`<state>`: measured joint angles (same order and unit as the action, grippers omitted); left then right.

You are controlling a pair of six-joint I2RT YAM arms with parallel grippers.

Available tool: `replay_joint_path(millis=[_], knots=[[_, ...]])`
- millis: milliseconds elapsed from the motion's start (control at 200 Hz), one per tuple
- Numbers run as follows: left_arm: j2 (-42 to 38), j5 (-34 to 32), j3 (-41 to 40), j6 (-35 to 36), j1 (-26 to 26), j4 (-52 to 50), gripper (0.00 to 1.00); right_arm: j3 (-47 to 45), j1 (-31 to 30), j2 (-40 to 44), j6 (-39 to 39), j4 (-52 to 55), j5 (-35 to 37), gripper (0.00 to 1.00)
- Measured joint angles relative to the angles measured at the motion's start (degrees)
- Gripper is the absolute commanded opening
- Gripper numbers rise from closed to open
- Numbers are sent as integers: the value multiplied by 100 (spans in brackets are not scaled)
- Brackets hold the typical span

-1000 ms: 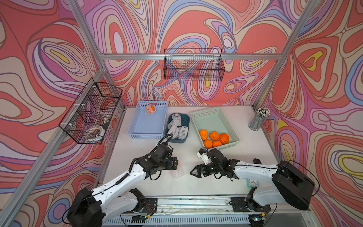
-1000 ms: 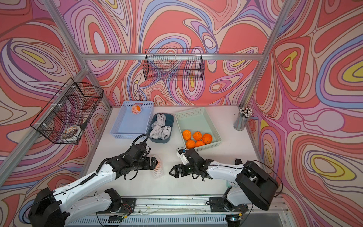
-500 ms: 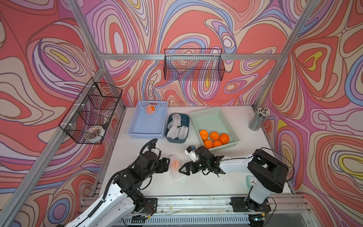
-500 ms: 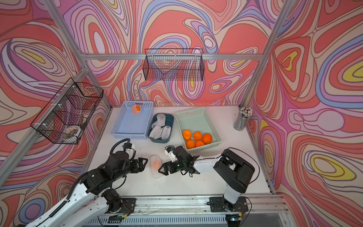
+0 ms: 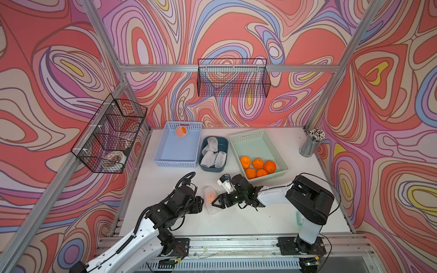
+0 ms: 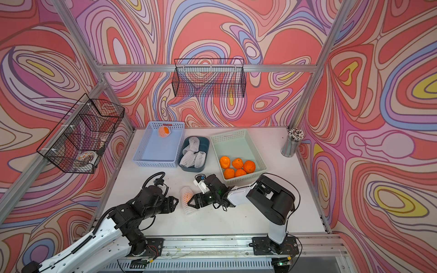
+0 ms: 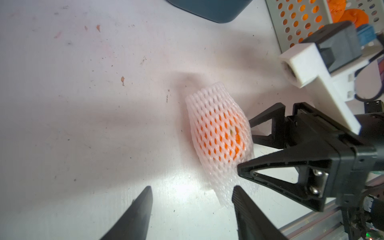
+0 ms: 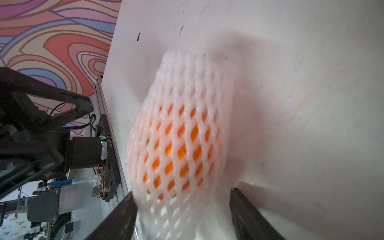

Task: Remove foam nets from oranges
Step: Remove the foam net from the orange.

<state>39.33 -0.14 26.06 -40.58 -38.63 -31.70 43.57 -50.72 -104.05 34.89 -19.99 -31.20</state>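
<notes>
Near the front of the table, the left hand is seen just beside a net with an orange inside. Its jaws stand apart with nothing between them, and one fingertip lies at the net's loose end — whether touching cannot be told. From the other side the right hand is set astride the same net, jaws apart, one on each flank. A gap is visible beside one finger in the right wrist view, so no grip is judged made. The step in hand is judged to be taking hold for stripping: the fruit would need to be pinned by one hand while the slack foam end is pinched by the other and drawn off along the sleeve. Soft foam is likely to stretch before it slides, so a firm pinch is called for.

Further back, a second netted orange lies in the blue basket. Empty nets are piled in the tub, and five bare oranges are gathered in the green basket — most of the work is judged done.

The orange is largely veiled by mesh, the right wrist view is slightly blurred around it, and the left fingers are cut off by the frame edge there.
</notes>
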Motion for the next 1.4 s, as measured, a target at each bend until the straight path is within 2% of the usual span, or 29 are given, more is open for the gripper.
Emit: replay_joint_path(millis=[100,341,541,791,992,1277,1397], knots=[[160,127,-114,-2,0,278,61,0,0,-31,46,-4,-42,54],[367,474,-348,-15,0,802,59,0,-7,-63,216,-109,-275,22],[136,638,-417,11,0,1080,59,0,-7,-31,514,-118,-378,10],[92,772,-664,4,0,1390,59,-2,-7,433,835,157,-382,4],[66,833,-813,7,-2,1650,61,0,-7,614,1180,262,-455,4],[-1078,796,-1058,181,-2,1832,67,35,37,693,1589,575,-542,6],[-1309,730,-1117,321,-15,1952,68,33,164,811,1722,634,-601,5]])
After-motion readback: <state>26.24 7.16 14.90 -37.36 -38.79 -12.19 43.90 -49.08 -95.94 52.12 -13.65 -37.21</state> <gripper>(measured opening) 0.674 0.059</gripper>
